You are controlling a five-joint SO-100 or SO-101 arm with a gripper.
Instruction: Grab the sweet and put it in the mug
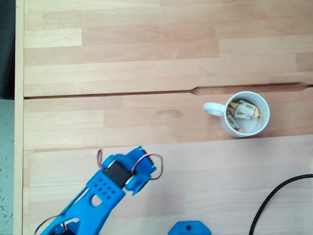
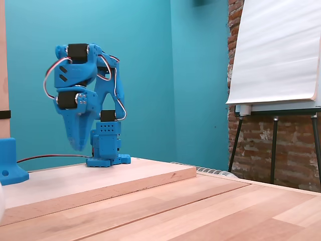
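Looking down from the fixed view above, the round white ceramic mug (image 1: 245, 114) with its small looped handle stands on the pale wooden tabletop (image 1: 151, 47), toward the right edge and just below the dark seam between two planks. Several tiny wrapped sweets (image 1: 242, 110), white with yellow-gold twisted ends, already lie inside it; no loose sweet can be made out on the bare wood in either fixed view.

The blue two-finger gripper (image 1: 142, 167) sits near the tabletop's lower left corner, well apart from the mug. Seen from above, the mug lies to the gripper's right and a little farther from the bottom edge, its handle turned toward the arm. In the low fixed view the blue arm is folded over its base and the gripper (image 2: 78, 145) points down, hanging above the raised board without touching it.

The fingers are pressed together, and nothing is seen held between them.

Judging from this, the candy appears delivered and the arm is still moving. Any further reach would have to sweep rightward across the open wood toward the mug.
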